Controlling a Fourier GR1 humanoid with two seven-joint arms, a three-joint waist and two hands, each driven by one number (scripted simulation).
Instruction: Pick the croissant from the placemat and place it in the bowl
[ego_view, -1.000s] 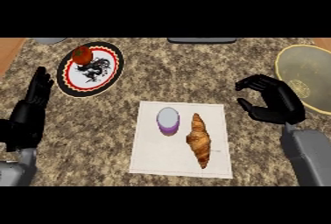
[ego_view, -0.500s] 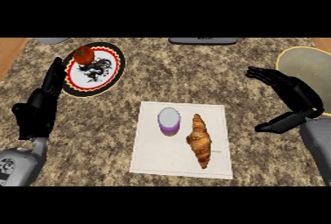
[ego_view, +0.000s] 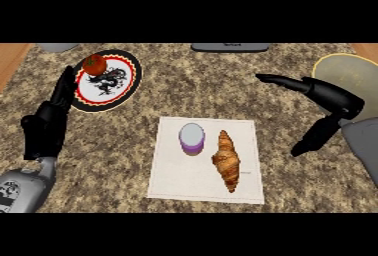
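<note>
A golden-brown croissant (ego_view: 227, 160) lies lengthwise on the right half of a white placemat (ego_view: 171, 178) in the middle of the counter. Beside it on the mat stands a purple cup (ego_view: 191, 138) with a pale top. A pale yellowish bowl (ego_view: 347, 75) sits at the right edge, partly behind my right hand. That right hand (ego_view: 332, 97) hovers open to the right of the mat, fingers spread toward the left and thumb hanging down, apart from the croissant. My left hand (ego_view: 48, 125) rests open at the left, fingers up.
A round plate (ego_view: 112, 87) with a black-and-red rim and a dark pattern lies at the upper left, carrying a red tomato (ego_view: 94, 64). A dark flat object (ego_view: 230, 47) and a grey one (ego_view: 57, 47) sit at the far edge. Speckled stone counter surrounds the mat.
My right hand has opened wider and shifted right and up, closer to the bowl. The left hand has drifted slightly. Croissant and cup have not moved.
</note>
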